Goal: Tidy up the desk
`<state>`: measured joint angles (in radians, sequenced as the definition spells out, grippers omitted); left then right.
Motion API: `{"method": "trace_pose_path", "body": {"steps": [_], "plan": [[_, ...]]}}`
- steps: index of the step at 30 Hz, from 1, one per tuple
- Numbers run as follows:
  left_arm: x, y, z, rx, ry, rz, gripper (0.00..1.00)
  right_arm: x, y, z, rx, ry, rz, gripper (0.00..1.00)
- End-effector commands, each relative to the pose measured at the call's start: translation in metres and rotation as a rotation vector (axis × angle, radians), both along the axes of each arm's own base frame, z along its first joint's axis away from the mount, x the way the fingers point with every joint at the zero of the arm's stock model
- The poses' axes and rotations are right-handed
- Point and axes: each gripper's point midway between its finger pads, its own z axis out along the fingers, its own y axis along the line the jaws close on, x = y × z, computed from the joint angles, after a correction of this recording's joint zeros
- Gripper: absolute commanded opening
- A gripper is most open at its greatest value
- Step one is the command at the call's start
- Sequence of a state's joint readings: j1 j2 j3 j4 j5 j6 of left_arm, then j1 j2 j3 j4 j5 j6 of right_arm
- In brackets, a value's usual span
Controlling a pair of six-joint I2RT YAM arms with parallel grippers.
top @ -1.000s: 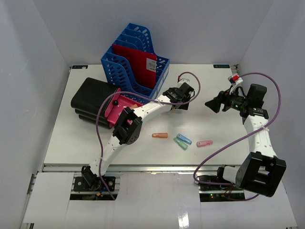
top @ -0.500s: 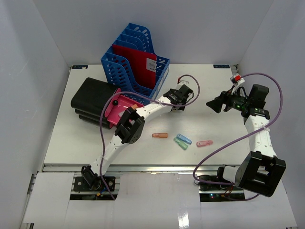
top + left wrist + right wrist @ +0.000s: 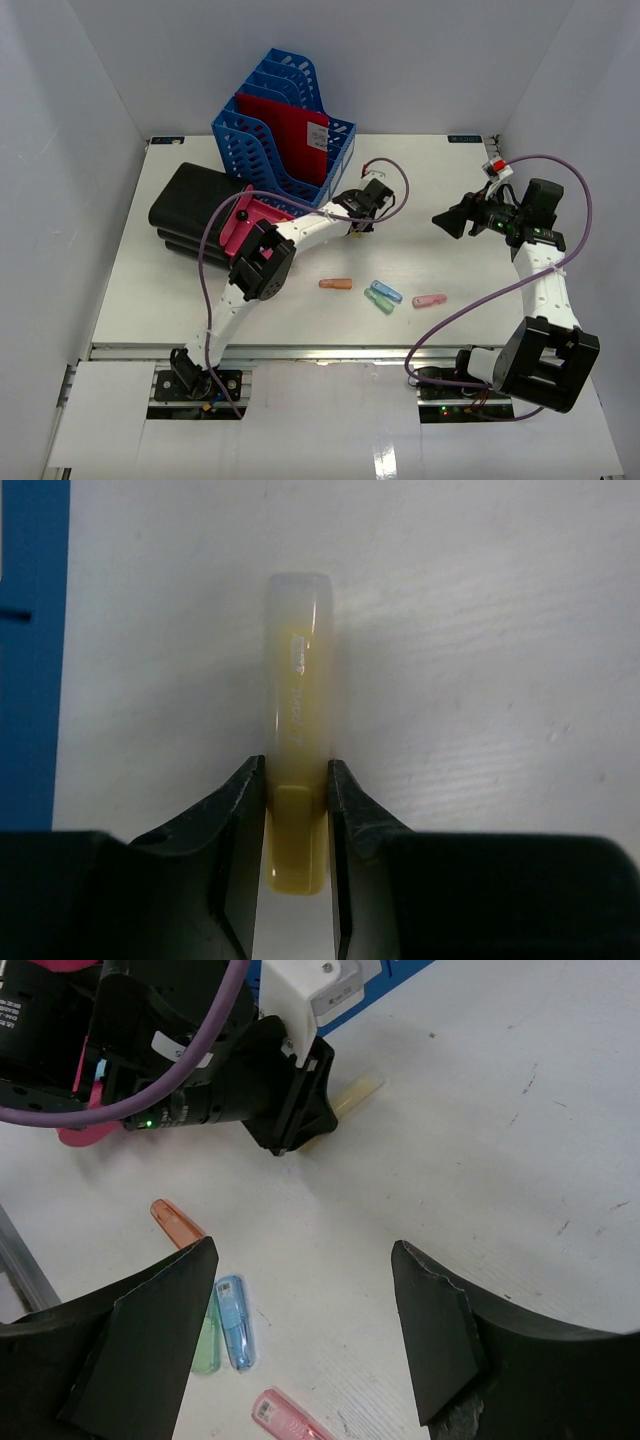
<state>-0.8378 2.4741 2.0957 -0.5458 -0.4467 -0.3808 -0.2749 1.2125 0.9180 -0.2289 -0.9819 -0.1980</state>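
A yellow highlighter [image 3: 298, 680] lies on the white desk [image 3: 480, 290], just right of the blue file rack. My left gripper [image 3: 297, 770] is down at the desk surface, its two black fingers pressed against the highlighter's darker yellow end, one on each side. From above, the left gripper [image 3: 362, 222] covers the highlighter. In the right wrist view the highlighter's pale end [image 3: 357, 1090] sticks out beyond the left gripper [image 3: 300, 1100]. My right gripper [image 3: 447, 220] hovers to the right, open and empty [image 3: 302, 1250].
Orange [image 3: 335, 284], blue [image 3: 386, 292], green [image 3: 379, 301] and pink [image 3: 429, 300] highlighters lie loose near the front middle. The blue file rack [image 3: 285, 120] holds a red folder [image 3: 290, 135]. A black case [image 3: 195, 210] and a pink tray [image 3: 250, 225] sit at the left.
My left gripper has moved slightly left and down, and its fingers have closed in on the yellow highlighter. The right arm has barely moved.
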Motion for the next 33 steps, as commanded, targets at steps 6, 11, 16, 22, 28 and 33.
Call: {"method": "trace_pose_path", "body": {"steps": [6, 11, 16, 22, 28, 33], "plan": [[-0.077, 0.027, 0.115, -0.028, -0.129, -0.219, 0.00, -0.014, 0.013, 0.005, 0.021, -0.061, 0.104, 0.77], [-0.126, 0.099, 0.135, 0.066, -0.171, -0.255, 0.00, -0.019, 0.020, 0.005, 0.005, -0.076, 0.130, 0.77], [-0.158, 0.187, 0.125, 0.285, -0.164, -0.192, 0.00, -0.019, 0.025, 0.002, -0.005, -0.077, 0.146, 0.77], [-0.156, 0.259, 0.116, 0.498, -0.181, -0.083, 0.00, -0.017, 0.027, -0.002, -0.012, -0.066, 0.147, 0.77], [-0.121, 0.277, 0.123, 0.521, -0.230, 0.019, 0.00, -0.017, 0.026, -0.003, -0.015, -0.062, 0.142, 0.77], [-0.095, 0.277, 0.126, 0.578, -0.259, 0.015, 0.04, -0.016, 0.026, -0.004, -0.016, -0.059, 0.139, 0.77]]}}
